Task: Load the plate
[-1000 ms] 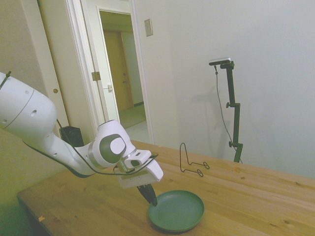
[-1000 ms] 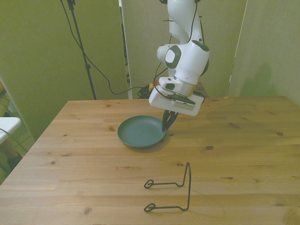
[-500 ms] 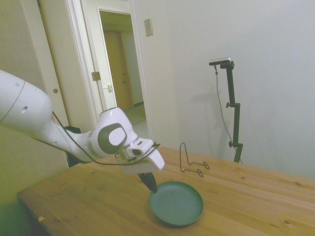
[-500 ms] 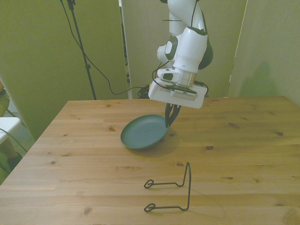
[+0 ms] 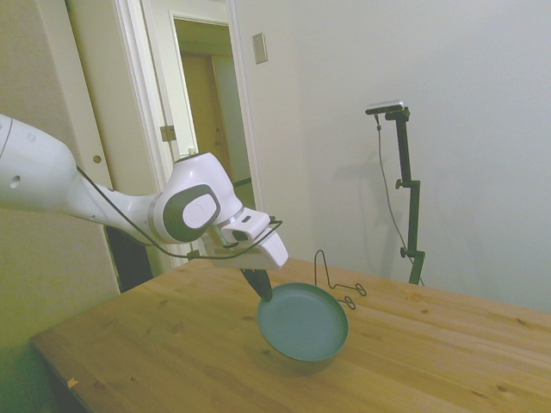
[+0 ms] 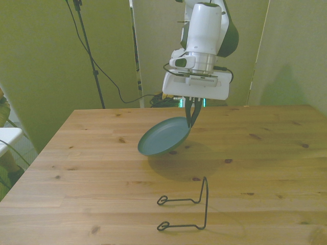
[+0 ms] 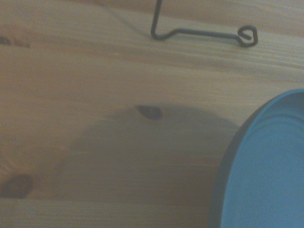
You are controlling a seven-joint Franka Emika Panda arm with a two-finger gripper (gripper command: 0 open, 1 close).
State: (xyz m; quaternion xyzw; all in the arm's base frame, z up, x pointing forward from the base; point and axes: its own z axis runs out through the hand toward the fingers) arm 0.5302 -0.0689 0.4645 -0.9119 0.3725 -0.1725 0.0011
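The teal-green plate (image 5: pixel 303 322) (image 6: pixel 163 137) hangs tilted in the air above the wooden table (image 6: pixel 92 168), lifted clear of the boards. My gripper (image 5: pixel 259 286) (image 6: pixel 191 116) is shut on the plate's rim at its high edge, fingers pointing down. In the wrist view the plate's rim and inner face (image 7: pixel 266 166) fill one corner, with its shadow on the wood beside it. The black wire stand (image 6: pixel 191 204) (image 5: pixel 334 280) (image 7: pixel 204 32) rests on the table, nearer the camera in the front view, apart from the plate.
An open doorway (image 5: pixel 211 129) is behind the table in the side view. A black cable (image 6: pixel 102 71) hangs behind the table at the front view's left. Bare wood lies all around the wire stand.
The gripper has risen with the plate: earlier the plate was tipping up with its lower edge on the table, now it hangs tilted above the wood.
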